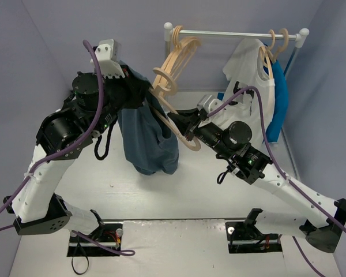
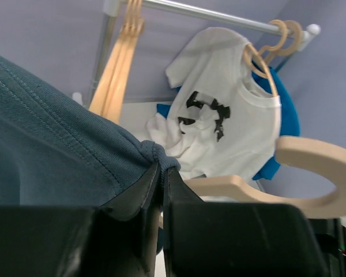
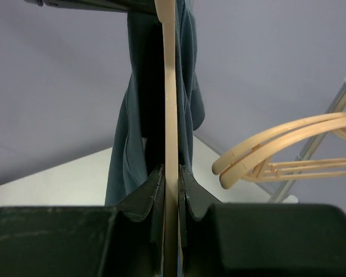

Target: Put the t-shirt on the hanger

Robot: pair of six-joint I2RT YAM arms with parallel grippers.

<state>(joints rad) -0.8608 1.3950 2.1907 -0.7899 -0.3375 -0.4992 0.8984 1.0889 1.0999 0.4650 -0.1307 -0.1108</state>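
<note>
The top camera looks down from behind me. Both wrist cameras peer closely past my fingers (image 2: 135, 199), sharing the t-shirt (image 2: 46, 156).

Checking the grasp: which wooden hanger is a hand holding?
The hanger clamped edge-on in the right hand, off the rail; the other hangers all hang from the rail.

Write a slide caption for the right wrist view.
Right gripper clamps the hanger edge-on, with the t-shirt hanging beyond.

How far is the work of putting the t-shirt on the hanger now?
Done: the left gripper pinches the t-shirt by an edge, so it hangs; the right gripper clamps the hanger. In hand: the hanger is held right at the hanging cloth. Left: the shirt's shoulders are not yet on the hanger's arms.
</note>
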